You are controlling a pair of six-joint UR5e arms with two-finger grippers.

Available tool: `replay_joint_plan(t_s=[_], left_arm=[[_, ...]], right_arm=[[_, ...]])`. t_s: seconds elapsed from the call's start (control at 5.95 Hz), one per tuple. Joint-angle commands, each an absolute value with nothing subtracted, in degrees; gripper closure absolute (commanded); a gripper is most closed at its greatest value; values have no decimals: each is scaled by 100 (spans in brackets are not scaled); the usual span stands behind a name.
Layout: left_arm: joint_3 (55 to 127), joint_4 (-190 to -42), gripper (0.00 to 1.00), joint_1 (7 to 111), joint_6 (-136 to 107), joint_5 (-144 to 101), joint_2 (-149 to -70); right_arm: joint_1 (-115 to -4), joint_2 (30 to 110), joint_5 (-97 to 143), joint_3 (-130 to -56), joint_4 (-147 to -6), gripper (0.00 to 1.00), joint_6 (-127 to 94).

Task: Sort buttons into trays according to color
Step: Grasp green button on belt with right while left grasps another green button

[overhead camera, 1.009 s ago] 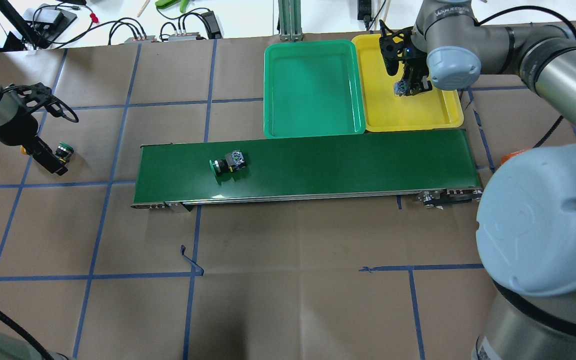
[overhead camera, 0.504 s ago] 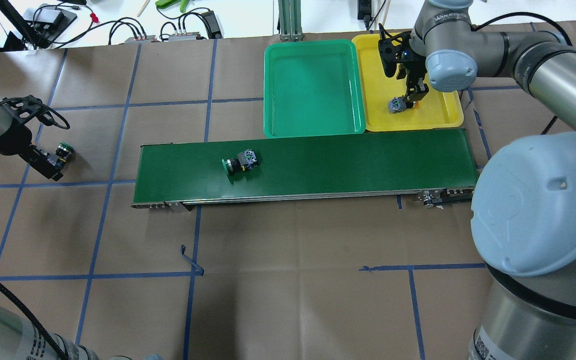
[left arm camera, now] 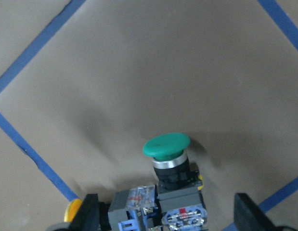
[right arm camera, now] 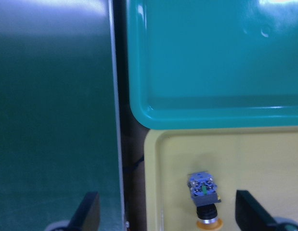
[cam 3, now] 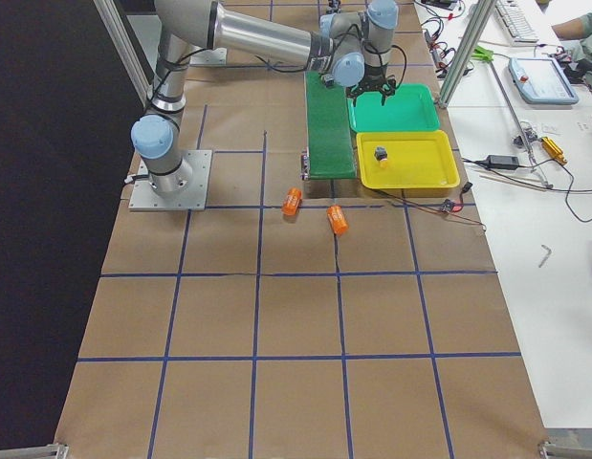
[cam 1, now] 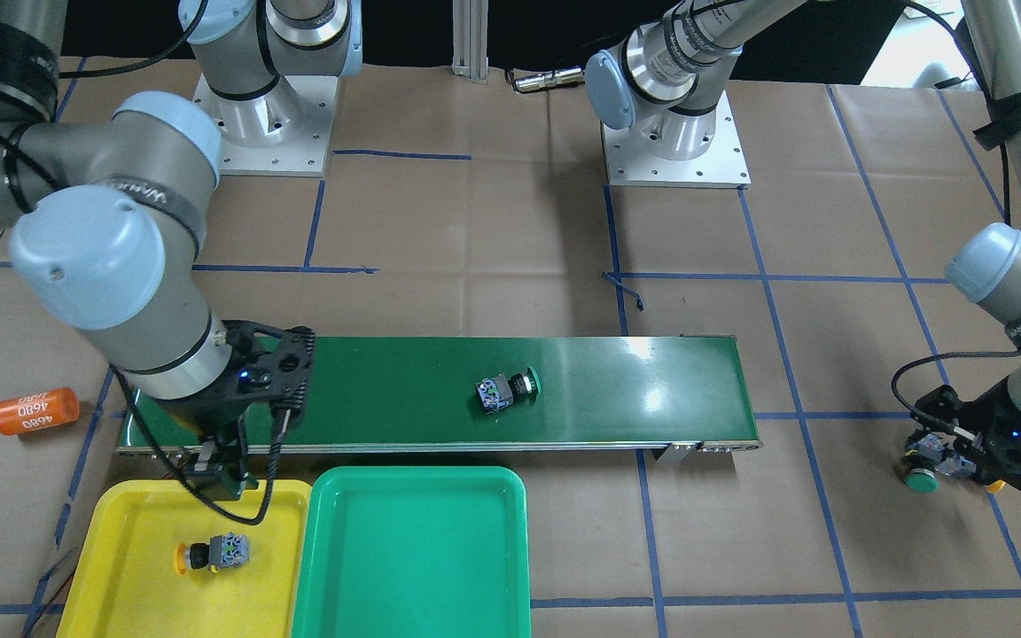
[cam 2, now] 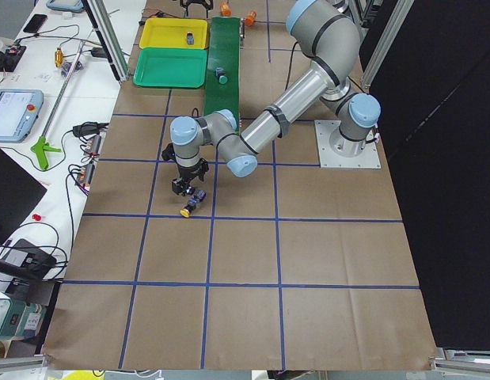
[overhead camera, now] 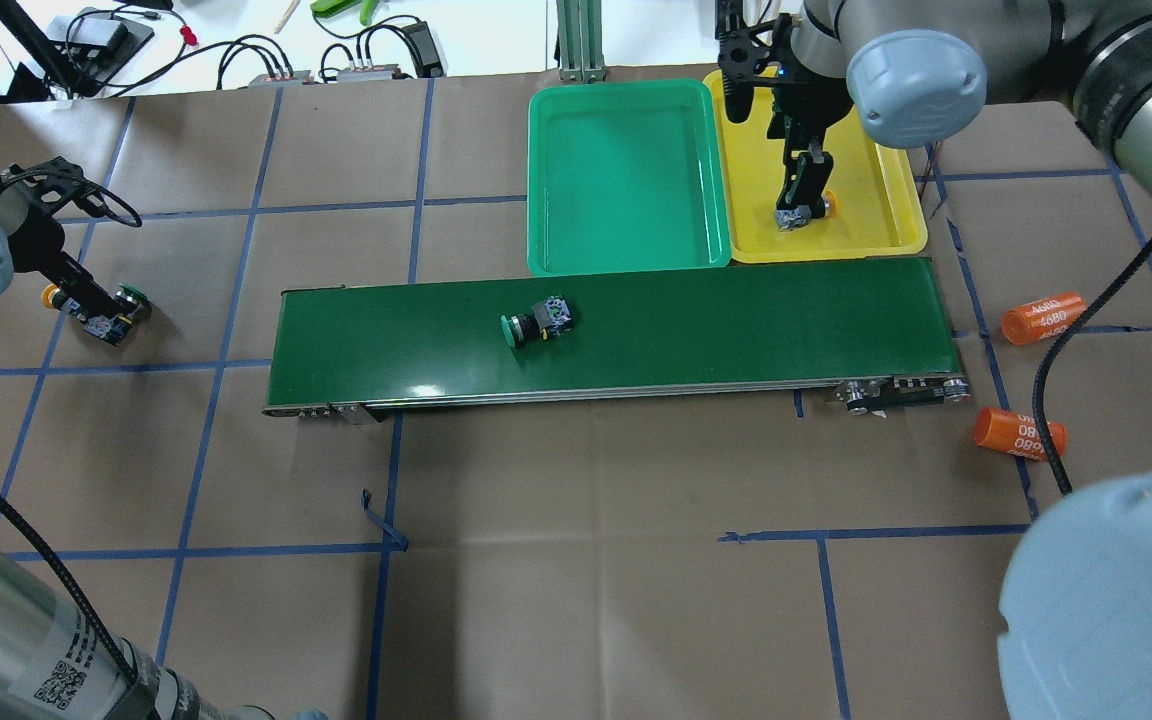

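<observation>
Front view: yellow-capped button (cam 1: 214,554) lies loose in yellow tray (cam 1: 120,602), right gripper (cam 1: 225,474) above it
Overhead: green-capped button (overhead camera: 536,322) on conveyor belt (overhead camera: 736,320)
Left wrist: left gripper (left arm camera: 168,215) spread, seemingly clear of second green-capped button (left arm camera: 167,147) on table
Right wrist: jaws wide, nothing held

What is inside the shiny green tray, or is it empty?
Empty: the bright green rectangular plastic tray shows only its bare floor in every view.

One yellow-cap button (cam 1: 212,555) lies on its side in the yellow tray (cam 1: 120,607), green tray (cam 1: 413,567) just beside. A green-cap button (cam 1: 507,390) lies sideways on the belt (cam 1: 643,390). The second green-cap button (cam 1: 921,479) sits on the table (cam 1: 475,221), well apart.
</observation>
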State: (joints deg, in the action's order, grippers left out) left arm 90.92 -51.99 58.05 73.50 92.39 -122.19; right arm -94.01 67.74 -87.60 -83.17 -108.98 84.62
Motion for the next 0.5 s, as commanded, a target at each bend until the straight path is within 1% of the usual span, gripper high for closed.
replay_joint_plan(t_s=[0.0, 0.17, 0.34], left_arm=[[8982, -5360, 3, 5862, 7356, 9281, -12488], [8948, -5327, 3, 5862, 7365, 9281, -12663], [8921, -5387, 11, 5862, 7400, 9290, -12752]], right_arm=[[-9947, 7022, -8745, -8534, -10837, 0, 7633], [-10236, 7014, -8710, -8552, -10872, 0, 7063], [-10657, 6935, -8701, -8569, -10881, 0, 6449]])
